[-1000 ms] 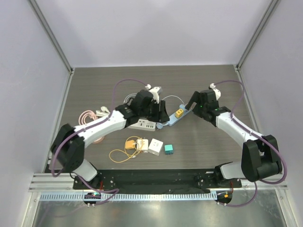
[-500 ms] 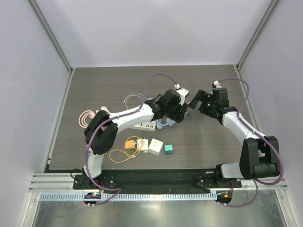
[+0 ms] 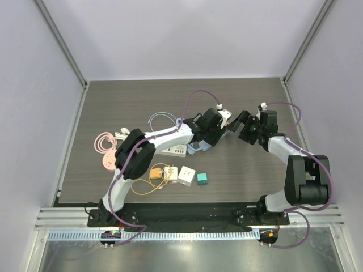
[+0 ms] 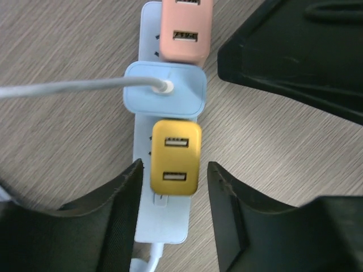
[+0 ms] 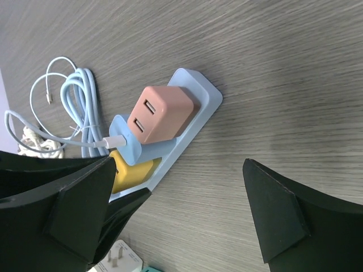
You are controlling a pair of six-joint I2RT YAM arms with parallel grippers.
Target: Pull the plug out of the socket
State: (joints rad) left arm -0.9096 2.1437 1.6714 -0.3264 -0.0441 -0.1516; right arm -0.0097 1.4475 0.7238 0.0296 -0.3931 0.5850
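Three chargers sit in the socket strip [image 4: 161,224] near the middle of the table [image 3: 113,102] — pink plug [image 4: 186,31], blue plug [image 4: 164,89], yellow plug [image 4: 175,157]. The left gripper [image 4: 174,170] straddles the yellow plug, jaws partly open with a sliver of gap on each side. Beside the strip the right gripper [image 5: 178,164] gapes wide — holding nothing.
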